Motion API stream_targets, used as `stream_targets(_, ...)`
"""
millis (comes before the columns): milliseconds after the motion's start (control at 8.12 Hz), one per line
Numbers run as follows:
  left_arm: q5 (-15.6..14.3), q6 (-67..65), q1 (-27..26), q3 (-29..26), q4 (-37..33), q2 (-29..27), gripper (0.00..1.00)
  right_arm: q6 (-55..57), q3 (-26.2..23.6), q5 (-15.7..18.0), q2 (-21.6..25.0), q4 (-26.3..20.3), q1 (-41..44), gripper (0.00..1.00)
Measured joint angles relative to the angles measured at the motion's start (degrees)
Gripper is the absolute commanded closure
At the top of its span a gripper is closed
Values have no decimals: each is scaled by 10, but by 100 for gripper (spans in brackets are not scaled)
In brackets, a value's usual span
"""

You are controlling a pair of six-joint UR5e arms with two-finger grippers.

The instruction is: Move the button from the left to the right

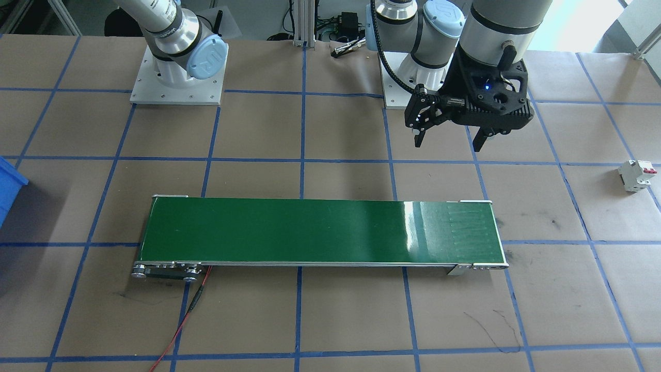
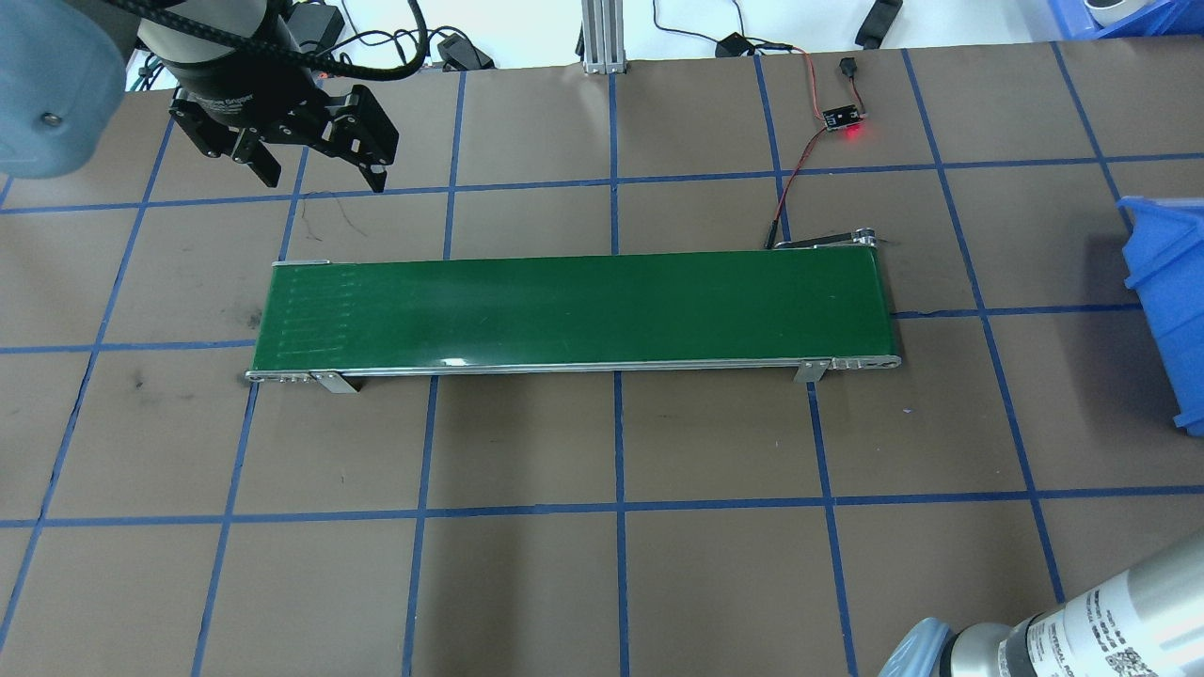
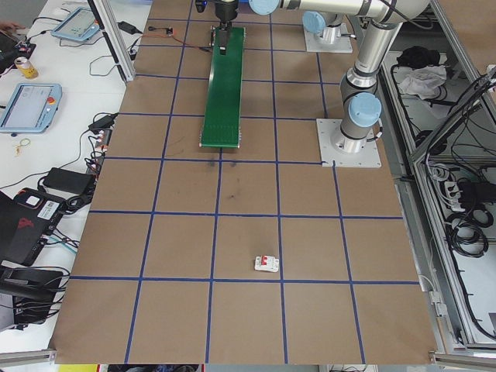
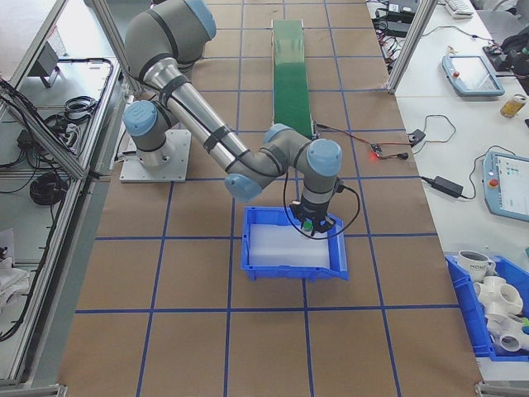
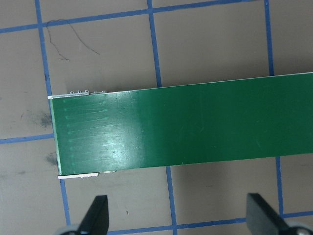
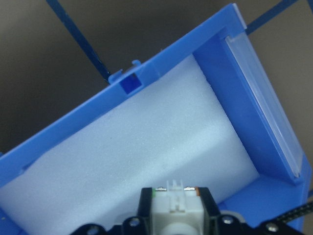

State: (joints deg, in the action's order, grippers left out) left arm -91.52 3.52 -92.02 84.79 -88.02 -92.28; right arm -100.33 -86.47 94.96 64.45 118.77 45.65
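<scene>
1. Front-facing view: the left hand (image 1: 447, 143) is seen at upper right, fingers spread, nothing between them, above the bench (image 1: 330, 320). The green conveyor belt (image 1: 320, 232) lies across the centre; a white circuit breaker (image 1: 638, 175) sits at the right edge.
2. Overhead view: the left hand (image 2: 320, 174) is held at upper left, beyond the belt's left end.
3. Right side view: the right hand (image 4: 312, 225) is poised over the blue bin (image 4: 293, 251) at centre frame.
4. Right wrist view: the button (image 6: 175, 206) is pinched between the right hand's fingers at the bottom edge, above the bin's white foam (image 6: 142, 152).
</scene>
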Motion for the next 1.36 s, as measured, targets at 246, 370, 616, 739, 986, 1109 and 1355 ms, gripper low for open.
stream_targets(246, 0, 0, 0, 0, 0, 0, 0, -121, -12, -18, -43, 37, -6, 69)
stream_targets(370, 0, 0, 0, 0, -1, 0, 0, -163, -26, -21, -52, 51, -7, 44)
stream_targets(616, -1, 0, 0, 0, -1, 0, 0, -204, -46, -20, -61, 75, -10, 8)
stream_targets(739, -1, 0, 1, 0, -1, 0, 0, -222, -50, -21, -60, 79, -12, 7)
stream_targets(986, -1, 0, 1, 0, -1, 0, 0, -252, -51, -23, -31, 77, -14, 8)
stream_targets(1109, -1, 0, 1, 0, -1, 0, 0, -251, -51, -23, -5, 73, -14, 11)
stream_targets(1355, -1, 0, 0, 0, -1, 0, 0, -219, -51, -32, 68, 18, -15, 9)
